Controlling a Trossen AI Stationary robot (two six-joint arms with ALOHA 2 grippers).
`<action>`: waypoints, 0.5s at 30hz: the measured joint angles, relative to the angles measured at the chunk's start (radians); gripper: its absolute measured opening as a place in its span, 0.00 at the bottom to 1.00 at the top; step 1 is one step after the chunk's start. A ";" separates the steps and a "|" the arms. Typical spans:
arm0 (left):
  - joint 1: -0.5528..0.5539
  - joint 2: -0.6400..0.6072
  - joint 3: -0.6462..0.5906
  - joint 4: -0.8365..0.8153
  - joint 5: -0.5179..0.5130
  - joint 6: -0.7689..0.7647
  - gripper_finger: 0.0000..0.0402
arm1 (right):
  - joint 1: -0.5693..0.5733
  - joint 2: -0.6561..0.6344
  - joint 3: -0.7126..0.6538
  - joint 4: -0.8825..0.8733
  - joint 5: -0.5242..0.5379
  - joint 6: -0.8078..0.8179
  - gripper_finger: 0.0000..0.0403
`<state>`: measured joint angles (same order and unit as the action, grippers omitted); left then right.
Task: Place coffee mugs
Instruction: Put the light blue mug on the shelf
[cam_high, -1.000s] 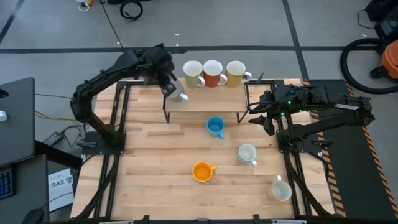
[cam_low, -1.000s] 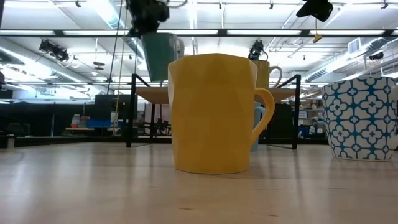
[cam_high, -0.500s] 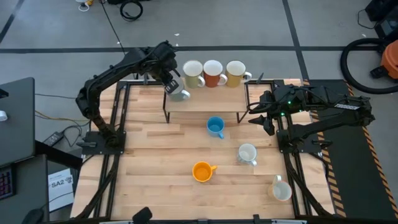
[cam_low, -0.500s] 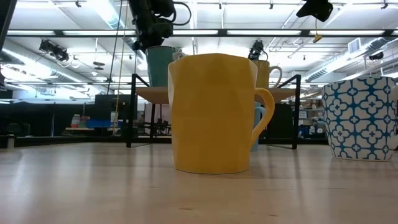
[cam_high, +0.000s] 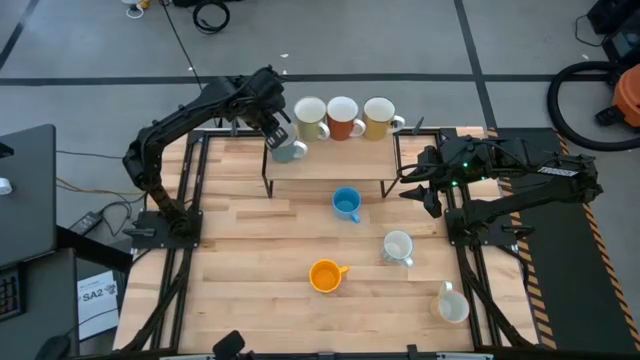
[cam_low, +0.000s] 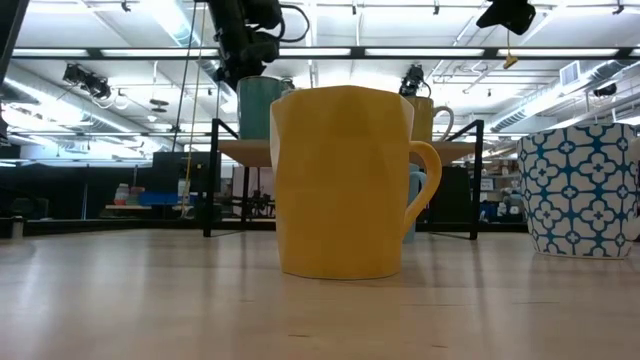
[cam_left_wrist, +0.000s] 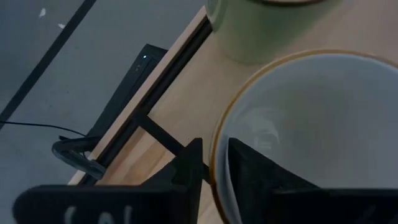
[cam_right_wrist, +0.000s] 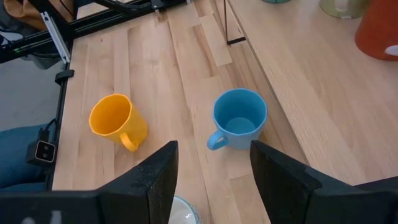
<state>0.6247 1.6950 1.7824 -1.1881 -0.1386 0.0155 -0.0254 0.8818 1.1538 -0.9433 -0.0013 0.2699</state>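
Observation:
A grey-teal coffee mug (cam_high: 289, 151) stands upright on the left end of the raised wooden shelf (cam_high: 340, 152), beside a light green, a red-orange (cam_high: 343, 118) and a yellow mug (cam_high: 378, 118). My left gripper (cam_high: 276, 133) slants down over it, slightly open. One finger (cam_left_wrist: 249, 177) is inside the mug and one (cam_left_wrist: 189, 165) is outside its rim. On the table below rest a blue mug (cam_high: 346, 204), a white mug (cam_high: 398, 247), an orange mug (cam_high: 326, 275) and another white mug (cam_high: 453, 305). My right gripper (cam_right_wrist: 214, 186) waits open at the table's right side, holding nothing. My left gripper straddles the grey-teal mug's wall at the rim (cam_left_wrist: 216, 163), one finger inside and one outside, coming from above at a slant. Slim gaps seem to show beside the rim; I cannot tell whether either finger touches. The mug's base (cam_low: 258, 136) rests on the shelf.
The shelf stands on thin black legs (cam_high: 266, 185) at the table's far side. Black frame rails (cam_high: 185, 200) run along the table's left and right edges. The orange mug (cam_low: 340, 180) fills the middle of the low view, with a blue-patterned mug (cam_low: 580, 190) to its right.
My left gripper has carried the grey-teal mug down and toward the row of mugs. The mug, which hung tilted above the shelf, now stands upright on the shelf's left end. Over the last half second the arm has kept still.

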 joint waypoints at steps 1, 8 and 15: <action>0.000 0.000 0.000 0.000 -0.006 0.000 0.23 | 0.000 0.000 0.000 0.000 0.000 0.000 0.51; 0.000 0.000 0.000 0.001 -0.020 0.000 0.36 | 0.000 0.000 0.000 0.000 0.000 0.000 0.51; 0.001 0.000 0.000 0.000 -0.019 -0.004 0.41 | 0.000 0.000 0.000 0.000 0.000 0.000 0.51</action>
<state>0.6254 1.6947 1.7824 -1.1879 -0.1577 0.0120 -0.0256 0.8818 1.1537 -0.9433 -0.0013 0.2697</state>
